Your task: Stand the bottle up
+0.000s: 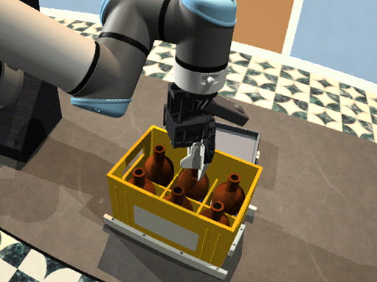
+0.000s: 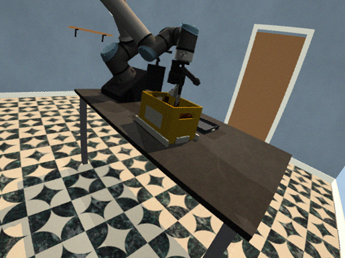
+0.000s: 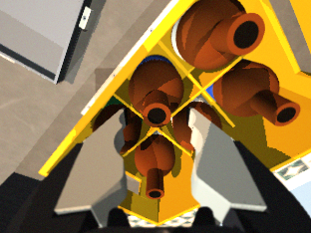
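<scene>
The yellow crate (image 1: pixel 179 194) stands on the table and holds several brown bottles, all upright. The bottle (image 1: pixel 192 182) in the back middle cell stands upright, and its neck rises between my fingers. My gripper (image 1: pixel 195 162) points straight down over that cell. In the wrist view the neck's mouth (image 3: pixel 156 113) sits midway between the two grey fingers, with a gap on each side. The gripper is partly open and not pressing on the neck. The grey tray (image 1: pixel 235 142) behind the crate is empty; it also shows in the wrist view (image 3: pixel 40 35).
A pale frame (image 1: pixel 166 246) runs around the crate's base. Neighbouring bottles (image 3: pixel 219 37) stand close on both sides of my fingers, and the crate's dividers lie just below the fingertips. The robot base (image 2: pixel 121 86) stands at the far left of the table.
</scene>
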Robot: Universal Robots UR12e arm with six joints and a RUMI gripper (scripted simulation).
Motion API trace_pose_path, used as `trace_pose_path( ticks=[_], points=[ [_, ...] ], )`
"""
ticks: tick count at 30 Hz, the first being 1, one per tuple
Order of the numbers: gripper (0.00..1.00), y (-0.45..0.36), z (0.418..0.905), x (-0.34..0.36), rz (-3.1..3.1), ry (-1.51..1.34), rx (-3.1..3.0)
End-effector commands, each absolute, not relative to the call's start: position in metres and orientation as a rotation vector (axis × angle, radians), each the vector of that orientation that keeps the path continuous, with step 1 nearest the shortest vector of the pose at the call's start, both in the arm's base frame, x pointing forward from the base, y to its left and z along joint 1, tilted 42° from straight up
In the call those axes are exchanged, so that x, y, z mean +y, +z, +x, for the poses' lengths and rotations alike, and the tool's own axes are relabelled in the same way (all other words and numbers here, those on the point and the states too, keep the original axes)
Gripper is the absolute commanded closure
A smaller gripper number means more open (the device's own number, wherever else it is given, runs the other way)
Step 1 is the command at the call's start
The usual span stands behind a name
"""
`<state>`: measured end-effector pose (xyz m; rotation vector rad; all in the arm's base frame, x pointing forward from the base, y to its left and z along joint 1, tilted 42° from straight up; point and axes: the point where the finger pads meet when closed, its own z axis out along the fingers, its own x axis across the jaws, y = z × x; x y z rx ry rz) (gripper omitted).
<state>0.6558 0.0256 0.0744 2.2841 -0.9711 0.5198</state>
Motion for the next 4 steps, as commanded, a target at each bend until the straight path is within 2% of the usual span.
trace_pose_path(
  ticks=[1, 4],
  points=[
    [0.62, 0.0749, 0.6562, 0.026, 2.284, 0.521, -0.971],
    [0.62, 0.0749, 0.6562, 0.026, 2.284, 0.521, -0.971]
  ],
)
